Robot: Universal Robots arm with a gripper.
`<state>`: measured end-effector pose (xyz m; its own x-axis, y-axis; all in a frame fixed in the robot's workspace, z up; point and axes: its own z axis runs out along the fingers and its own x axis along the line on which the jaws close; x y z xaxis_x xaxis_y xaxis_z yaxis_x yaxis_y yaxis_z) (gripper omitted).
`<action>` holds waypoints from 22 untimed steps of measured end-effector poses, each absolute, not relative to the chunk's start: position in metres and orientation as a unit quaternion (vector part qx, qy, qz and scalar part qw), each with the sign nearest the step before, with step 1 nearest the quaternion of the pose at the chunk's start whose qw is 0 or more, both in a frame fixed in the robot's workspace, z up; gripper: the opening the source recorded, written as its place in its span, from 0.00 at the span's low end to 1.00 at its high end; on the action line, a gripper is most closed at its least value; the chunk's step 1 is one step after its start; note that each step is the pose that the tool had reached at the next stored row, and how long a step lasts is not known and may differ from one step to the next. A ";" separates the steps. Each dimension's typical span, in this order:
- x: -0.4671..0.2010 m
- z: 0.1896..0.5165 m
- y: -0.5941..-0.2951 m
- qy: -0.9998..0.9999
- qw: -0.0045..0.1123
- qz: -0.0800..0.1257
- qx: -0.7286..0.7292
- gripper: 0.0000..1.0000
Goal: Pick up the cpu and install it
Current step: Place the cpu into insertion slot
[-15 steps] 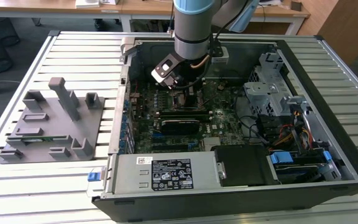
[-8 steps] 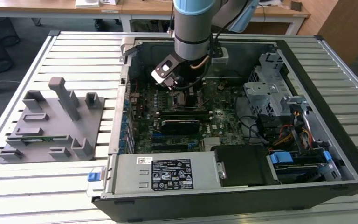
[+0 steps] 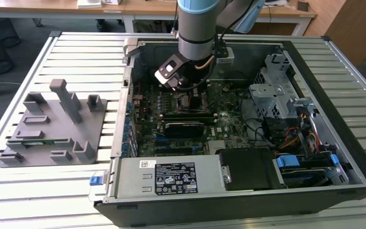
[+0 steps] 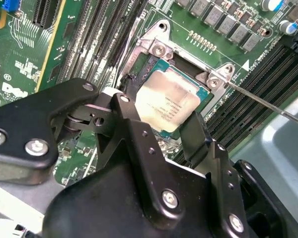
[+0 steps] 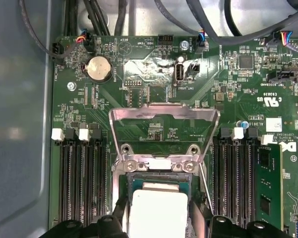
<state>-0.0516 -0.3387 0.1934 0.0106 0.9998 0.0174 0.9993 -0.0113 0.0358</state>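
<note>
Exterior view: the arm (image 3: 199, 28) comes down into an open case (image 3: 335, 143) lying on a slatted table (image 3: 75, 57). The gripper (image 3: 186, 89) hangs low over the board (image 3: 221, 126), toward the case's far wall. On the exterior view's left, outside the case, a grey fixture (image 3: 49, 126) with upright posts sits on the table. A grey labelled box (image 3: 164, 177) fills the case's near side, and coloured wires (image 3: 294, 138) run toward the exterior view's right.

In the second wrist view the cpu (image 4: 166, 96) lies inside the socket (image 4: 159, 49), silver top up, with a thin green edge showing along two sides. The black fingers (image 4: 139, 136) stand at two opposite edges of the cpu and press against them, so the gripper is pinching the cpu. I cannot tell whether the cpu is fully seated. A thin lever (image 4: 268, 104) reaches out from a socket corner over the slots (image 4: 253, 84).

In the first wrist view the metal plate (image 5: 164, 119) stands open, hinged at the socket's edge just beyond the cpu. Slots flank the socket on both sides, and a green memory stick (image 5: 267, 183) sits in one of them, well apart from the cpu. A coin cell (image 5: 99, 68) lies farther out on the board, near dark cables (image 5: 188, 20) at its edge.
</note>
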 end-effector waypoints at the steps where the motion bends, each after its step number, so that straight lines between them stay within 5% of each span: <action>1: -0.050 0.193 -0.339 0.703 0.006 0.018 0.711 0.60; 3: -0.049 0.194 -0.339 0.704 0.005 0.018 0.710 0.54; 22: -0.047 0.192 -0.339 0.720 0.003 0.017 0.694 0.54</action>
